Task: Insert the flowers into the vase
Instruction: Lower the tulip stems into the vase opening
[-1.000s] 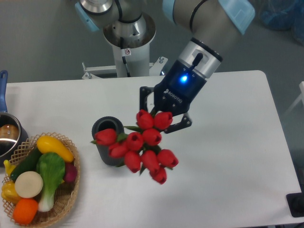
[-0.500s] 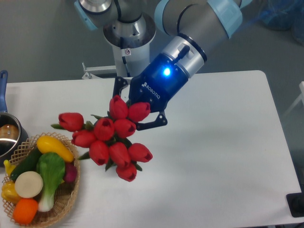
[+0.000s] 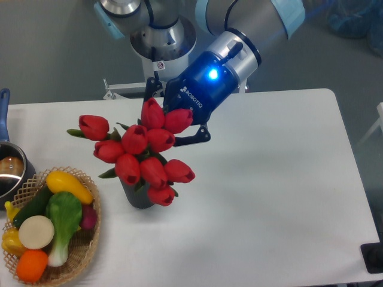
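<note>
The flowers (image 3: 140, 152), a bunch of red tulip buds with green leaves, hang in the air over the left-middle of the white table. My gripper (image 3: 173, 122) is shut on the bunch from the upper right; the stems are hidden behind the buds and the gripper body. The vase (image 3: 139, 195), a dark grey cylinder, stands right below the bunch. Only its lower part shows under the buds, and its mouth is hidden. I cannot tell whether the stems reach into it.
A woven wicker basket (image 3: 85, 254) with toy vegetables sits at the front left, close to the vase. A steel pot (image 3: 11, 173) with a blue handle stands at the left edge. The arm's base column (image 3: 161, 54) rises behind the table.
The gripper has carried the flowers left from beside the vase to above it, then slightly up. The vase was fully covered half a second ago; its lower part now shows again.
</note>
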You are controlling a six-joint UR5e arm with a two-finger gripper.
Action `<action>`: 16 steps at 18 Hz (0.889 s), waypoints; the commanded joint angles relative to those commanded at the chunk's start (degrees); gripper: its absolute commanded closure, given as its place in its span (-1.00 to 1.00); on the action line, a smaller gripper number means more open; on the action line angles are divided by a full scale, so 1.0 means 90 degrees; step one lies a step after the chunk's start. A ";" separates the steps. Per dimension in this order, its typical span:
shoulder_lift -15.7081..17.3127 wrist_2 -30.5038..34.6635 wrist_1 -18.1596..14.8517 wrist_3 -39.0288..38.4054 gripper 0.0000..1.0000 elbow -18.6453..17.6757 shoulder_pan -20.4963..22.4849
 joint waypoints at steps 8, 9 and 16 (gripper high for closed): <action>0.0312 -0.0088 0.0029 0.0078 0.92 -0.0868 0.0371; 0.0361 -0.0098 0.0020 0.0059 0.92 -0.0928 0.0381; 0.0449 -0.0117 0.0010 0.0000 0.90 -0.1045 0.0332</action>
